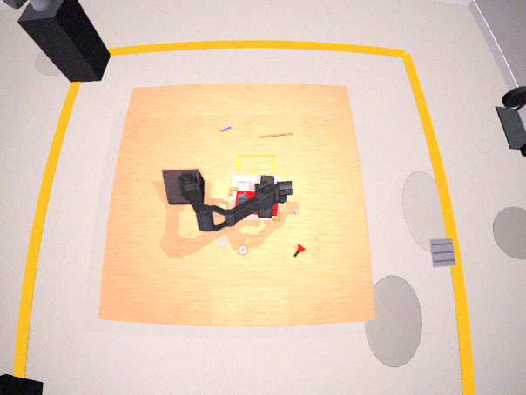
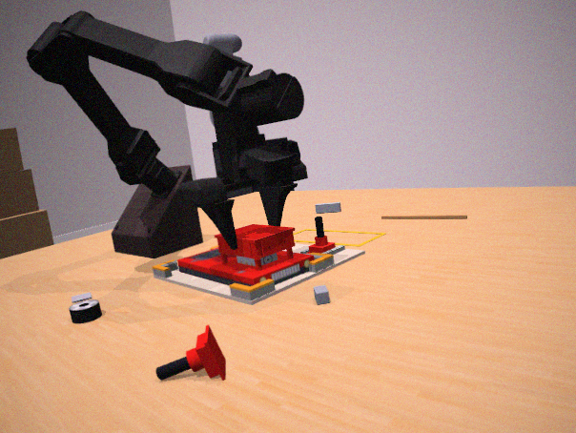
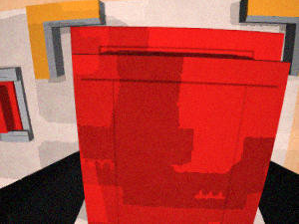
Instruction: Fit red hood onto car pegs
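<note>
My gripper is shut on the red hood, one finger on each side. The hood is roof up, over the red chassis, looking nearly level. In the exterior view, its body stands a little above the deck, with red corner legs reaching down. The grey engine block shows beneath it. The chassis sits in the jig between orange-topped corner brackets. The pegs and corner holes are hidden, so I cannot tell whether they are engaged. In the wrist view, the roof covers most of the deck.
A red piece with a black handle lies in front; a similar one stands beside the chassis. A grey block, a wheel, a stick and a grey bar lie around.
</note>
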Available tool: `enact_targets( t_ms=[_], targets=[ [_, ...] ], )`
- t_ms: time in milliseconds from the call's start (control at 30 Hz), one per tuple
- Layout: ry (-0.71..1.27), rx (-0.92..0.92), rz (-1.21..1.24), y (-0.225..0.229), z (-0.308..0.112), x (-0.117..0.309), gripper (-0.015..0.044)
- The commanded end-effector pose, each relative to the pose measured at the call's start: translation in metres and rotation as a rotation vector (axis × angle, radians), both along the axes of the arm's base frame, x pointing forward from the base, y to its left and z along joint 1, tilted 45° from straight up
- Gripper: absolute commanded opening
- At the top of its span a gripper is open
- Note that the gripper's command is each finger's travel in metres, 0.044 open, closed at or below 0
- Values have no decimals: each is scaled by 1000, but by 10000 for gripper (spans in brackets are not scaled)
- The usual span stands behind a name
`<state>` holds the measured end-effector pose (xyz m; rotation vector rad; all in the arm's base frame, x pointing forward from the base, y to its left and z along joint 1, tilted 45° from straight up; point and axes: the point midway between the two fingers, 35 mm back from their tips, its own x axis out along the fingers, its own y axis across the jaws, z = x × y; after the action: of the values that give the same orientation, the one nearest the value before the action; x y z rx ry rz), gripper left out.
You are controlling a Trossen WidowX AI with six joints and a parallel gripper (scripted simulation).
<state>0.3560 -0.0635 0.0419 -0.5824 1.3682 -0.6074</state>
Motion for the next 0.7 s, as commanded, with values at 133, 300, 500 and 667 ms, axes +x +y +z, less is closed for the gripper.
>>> enact_targets(
  t_ms=[133,300,500,667],
  targets=[
    [4,-2,2,-1,0,-1,0],
    [4,-2,2,-1,0,-1,0],
    [4,-2,2,-2,-1,-1,0],
    [4,-3,2,-3,-3,-1,0]
  ],
)
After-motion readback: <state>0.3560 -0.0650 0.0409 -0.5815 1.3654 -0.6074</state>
